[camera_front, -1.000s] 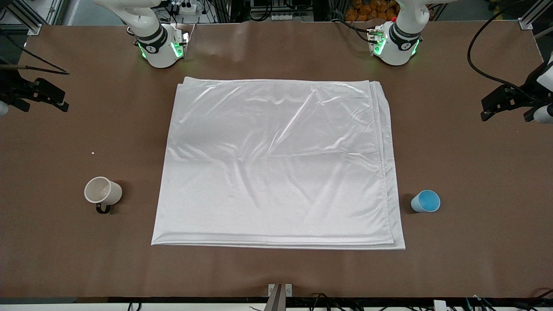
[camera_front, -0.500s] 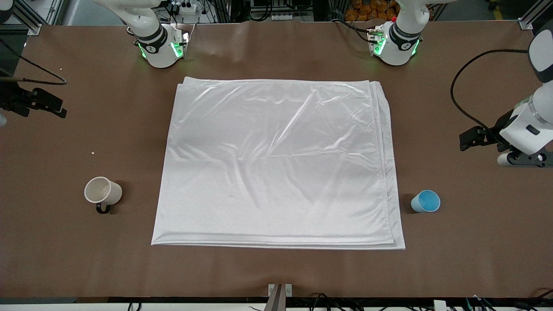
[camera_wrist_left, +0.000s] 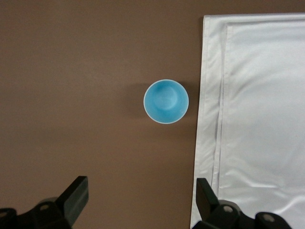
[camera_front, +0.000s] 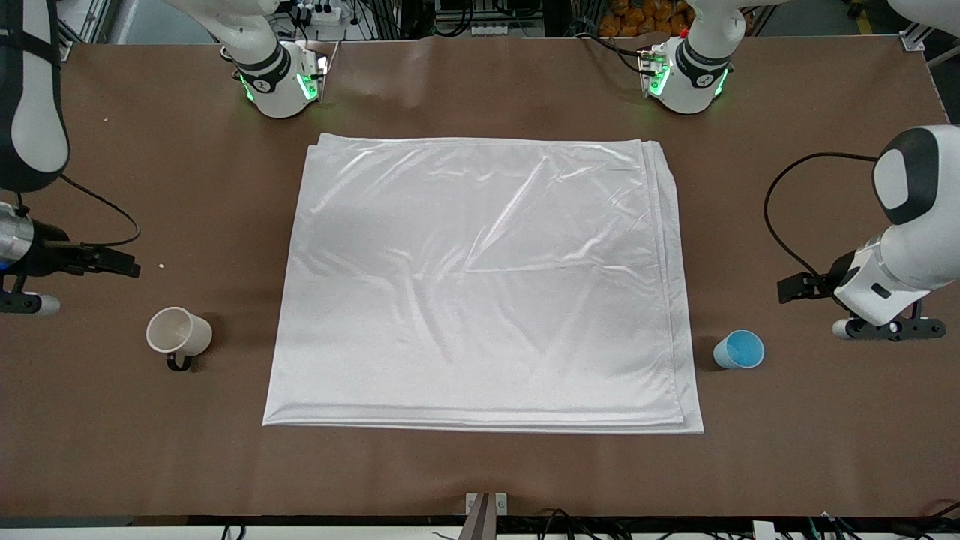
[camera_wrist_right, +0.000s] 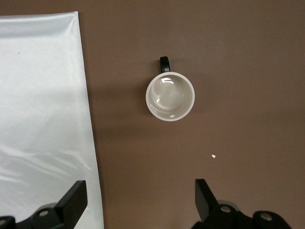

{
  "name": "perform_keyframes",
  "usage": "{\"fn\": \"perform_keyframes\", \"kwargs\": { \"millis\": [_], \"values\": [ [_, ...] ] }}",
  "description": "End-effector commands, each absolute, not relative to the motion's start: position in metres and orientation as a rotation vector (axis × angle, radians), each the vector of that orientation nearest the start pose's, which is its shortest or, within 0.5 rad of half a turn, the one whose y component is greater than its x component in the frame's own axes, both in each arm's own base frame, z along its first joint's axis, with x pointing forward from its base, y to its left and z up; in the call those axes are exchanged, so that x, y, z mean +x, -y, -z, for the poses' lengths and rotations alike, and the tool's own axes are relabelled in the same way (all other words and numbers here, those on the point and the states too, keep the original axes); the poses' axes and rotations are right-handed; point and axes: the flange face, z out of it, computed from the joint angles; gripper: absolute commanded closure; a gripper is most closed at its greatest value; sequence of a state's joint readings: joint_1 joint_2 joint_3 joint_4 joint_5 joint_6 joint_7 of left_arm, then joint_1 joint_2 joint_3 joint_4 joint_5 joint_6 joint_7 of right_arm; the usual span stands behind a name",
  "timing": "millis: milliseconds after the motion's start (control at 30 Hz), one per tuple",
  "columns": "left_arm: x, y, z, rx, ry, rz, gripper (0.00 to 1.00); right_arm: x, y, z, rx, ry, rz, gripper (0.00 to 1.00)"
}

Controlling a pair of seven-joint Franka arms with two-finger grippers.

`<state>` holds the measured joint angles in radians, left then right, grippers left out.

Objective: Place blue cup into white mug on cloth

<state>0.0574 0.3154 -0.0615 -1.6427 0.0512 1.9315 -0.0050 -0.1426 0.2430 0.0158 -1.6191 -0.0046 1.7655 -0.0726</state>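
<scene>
In the front view we have both arms swinging in from the table ends: a second ago they sat back near the edges, and now the left pincer [camera_front: 801,289] hangs over bare worktop [camera_front: 480,465] just beside the blue cup [camera_front: 739,349], while the right pincer [camera_front: 22,302] hangs over the worktop near the white mug [camera_front: 178,333]. That tells us each arm is lining up on its own vessel, so the pick-ups look close. Nothing is grasped yet. The cup stands upright just off the cloth [camera_front: 480,281] edge at the left arm's end; the mug stands upright, well apart from the cloth, at the right arm's end, with its black handle turned toward the front camera. The cloth itself is bare.

Over to the left wrist view: here we get what the front view hides, the left pincer [camera_wrist_left: 139,200] spread wide and released, with the blue cup [camera_wrist_left: 166,101] open mouth up, close beside the cloth [camera_wrist_left: 257,119] hem.

Right wrist view: the right pincer [camera_wrist_right: 140,200] is likewise spread and released, and the white mug [camera_wrist_right: 170,96] shows a pale empty inside. A small pale crumb [camera_wrist_right: 213,156] lies on the worktop nearby.
</scene>
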Motion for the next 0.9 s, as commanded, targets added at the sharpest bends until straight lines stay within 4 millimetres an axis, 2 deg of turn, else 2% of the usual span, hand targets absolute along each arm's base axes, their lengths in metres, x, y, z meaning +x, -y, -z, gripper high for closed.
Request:
{"fn": "perform_keyframes", "kwargs": {
  "millis": [0,167,400,667,867],
  "values": [
    [0.661,-0.008,-0.395,-3.105,0.011,-0.029,0.0,0.643,0.084,-0.447,-3.124,-0.008,-0.127,0.0],
    [0.669,-0.009,-0.36,-3.109,0.05,-0.037,0.0,0.664,0.096,-0.41,-3.118,0.08,-0.155,0.0],
    [0.678,-0.013,-0.33,-3.116,0.057,-0.004,0.0,0.683,0.11,-0.362,-3.114,0.112,-0.144,0.0],
    [0.682,-0.023,-0.292,-3.125,0.098,0.06,0.0,0.699,0.113,-0.31,-3.124,0.127,-0.069,0.0],
    [0.676,-0.023,-0.268,-3.134,0.117,0.094,0.0,0.706,0.115,-0.288,-3.13,0.135,-0.012,0.0]
  ]
}}
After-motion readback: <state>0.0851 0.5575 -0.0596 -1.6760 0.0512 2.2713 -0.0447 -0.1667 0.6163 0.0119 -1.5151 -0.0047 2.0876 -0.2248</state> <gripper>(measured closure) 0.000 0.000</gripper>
